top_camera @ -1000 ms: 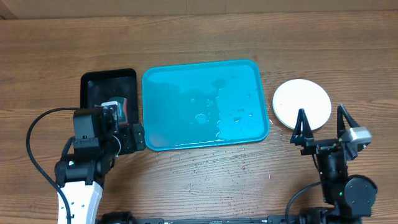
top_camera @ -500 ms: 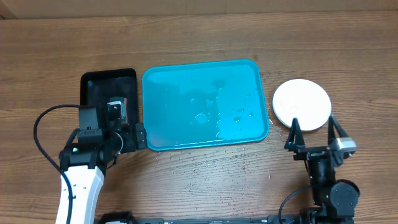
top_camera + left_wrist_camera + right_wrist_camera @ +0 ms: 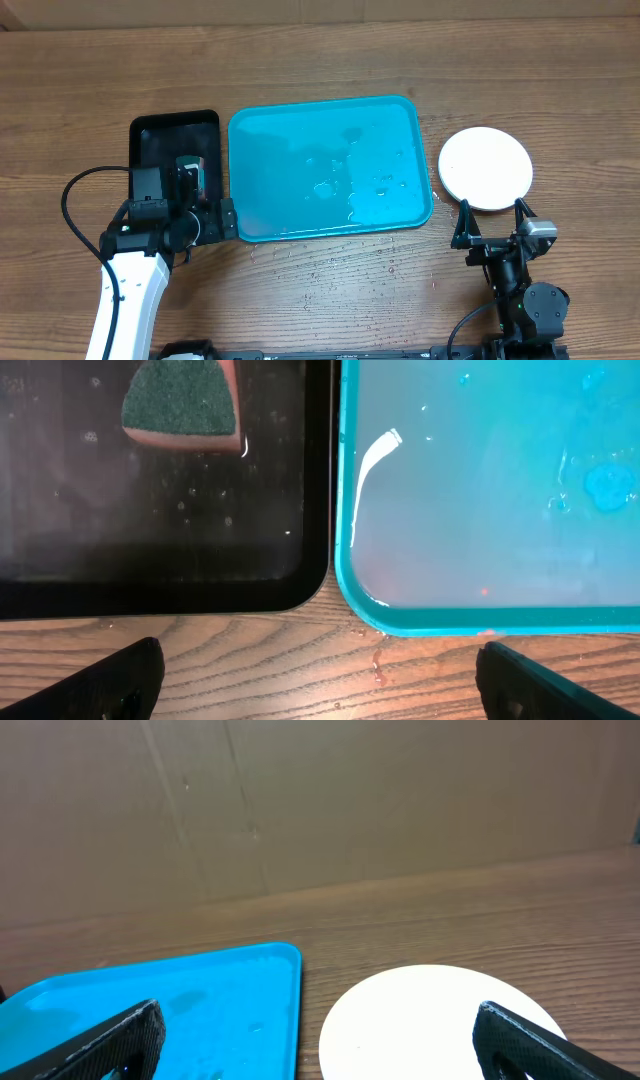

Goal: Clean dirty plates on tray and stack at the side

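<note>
Overhead, my right tool hangs empty, fingers spread wide, just short of the white plate, which lies on the bench beside the tray. My left tool is likewise agape and empty, at the near edges of that wet tray and the black tray holding a sponge

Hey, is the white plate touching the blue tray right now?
Apart. The overhead view shows a strip of bare table between the plate and the right rim of the tray; the right wrist view shows the same gap.
</note>
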`<state>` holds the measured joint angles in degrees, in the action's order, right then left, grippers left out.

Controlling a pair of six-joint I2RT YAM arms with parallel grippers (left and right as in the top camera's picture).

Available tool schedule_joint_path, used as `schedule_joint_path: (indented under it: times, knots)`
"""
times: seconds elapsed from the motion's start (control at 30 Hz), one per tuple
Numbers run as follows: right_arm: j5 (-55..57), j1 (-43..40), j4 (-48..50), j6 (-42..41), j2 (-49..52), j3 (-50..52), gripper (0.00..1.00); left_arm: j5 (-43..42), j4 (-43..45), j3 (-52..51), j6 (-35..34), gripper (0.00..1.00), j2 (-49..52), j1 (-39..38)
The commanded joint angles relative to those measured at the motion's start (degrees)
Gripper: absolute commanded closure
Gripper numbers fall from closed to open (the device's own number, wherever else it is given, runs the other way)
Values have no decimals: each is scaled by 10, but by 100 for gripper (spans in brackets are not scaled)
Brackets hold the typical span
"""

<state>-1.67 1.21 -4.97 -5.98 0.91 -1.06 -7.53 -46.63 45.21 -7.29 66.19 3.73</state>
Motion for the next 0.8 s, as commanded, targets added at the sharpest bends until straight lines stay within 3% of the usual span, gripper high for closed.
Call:
schedule_joint_path:
  times: [0.0, 0.77]
  knots:
    - [-3, 1, 3, -2, -4, 6, 0, -7, 2, -5, 9, 0, 2, -4]
    - [-3, 1, 3, -2, -4, 6, 0, 21, -1, -7, 9, 1, -27, -5]
